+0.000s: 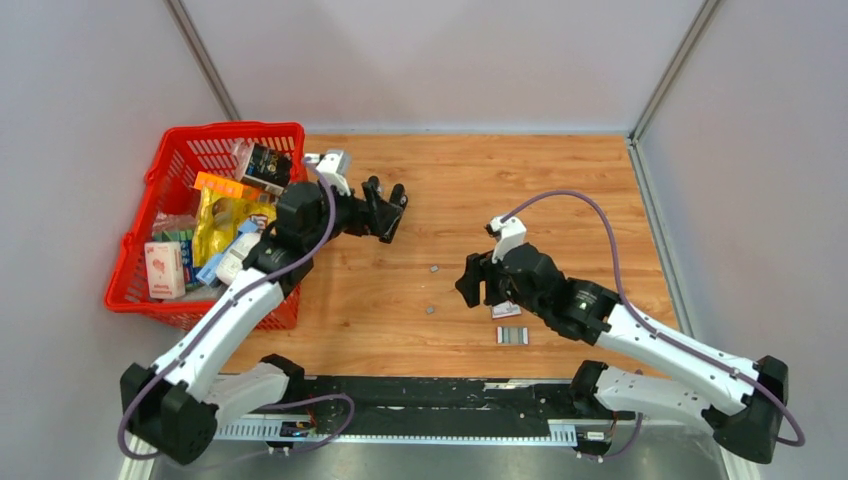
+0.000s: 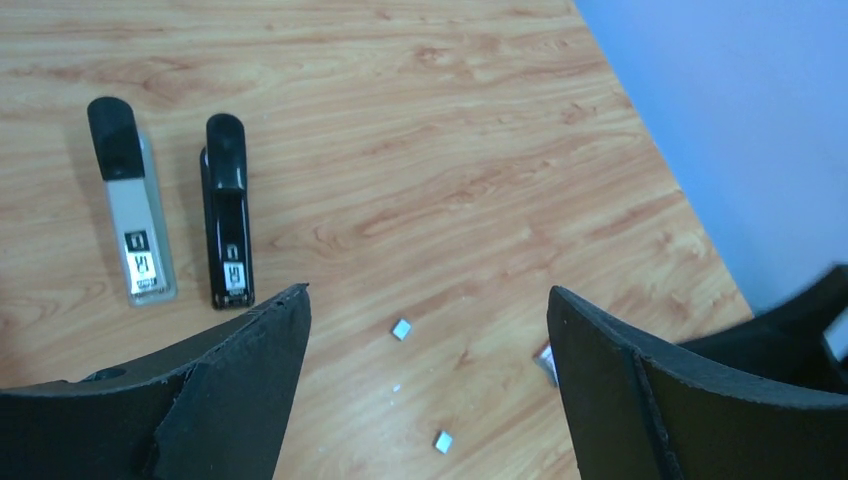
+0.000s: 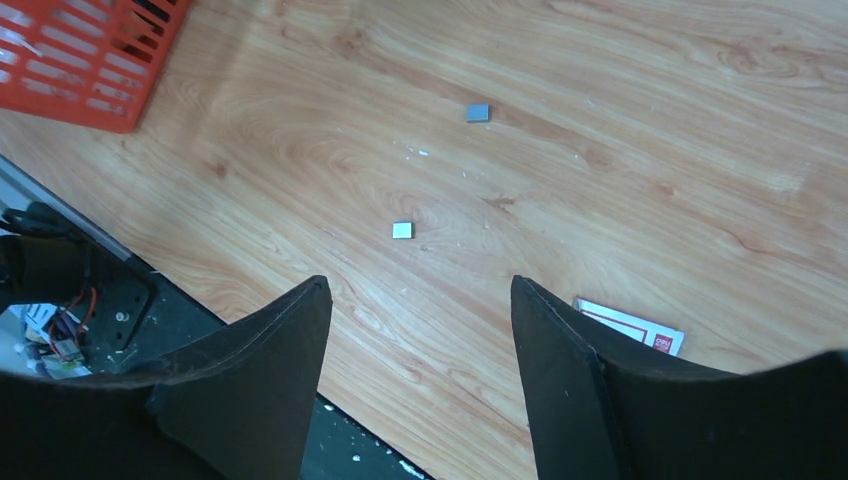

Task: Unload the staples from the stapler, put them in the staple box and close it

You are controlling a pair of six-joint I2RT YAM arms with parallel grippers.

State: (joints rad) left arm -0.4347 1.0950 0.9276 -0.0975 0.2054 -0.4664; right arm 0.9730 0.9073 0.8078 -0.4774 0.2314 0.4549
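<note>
The left tool [image 2: 428, 295] is spread wide with nothing between its fingers, and it hangs above the counter [image 1: 560, 190] just right of the basket [image 1: 230, 130]. The right tool [image 3: 420, 285] is also spread and holds nothing; it hovers over the middle of the counter.

Two bits of staples lie loose on the wood between the two tools, apart from each other. One [image 1: 434, 268] is farther from the arm bases and the other [image 1: 430, 310] is nearer. The right wrist view shows both as small silvery squares ahead of the fingertips, with fine specks scattered around them.

In the left wrist view, a grey stapler [image 2: 135, 215] and a black stapler [image 2: 228, 215] lie flat side by side, close but not touching, well apart from the staples. The top view shows them only partly, behind the left tool.

A red-and-white box [image 1: 506, 310] lies flat under the right tool. The basket is packed with packets and cartons.
</note>
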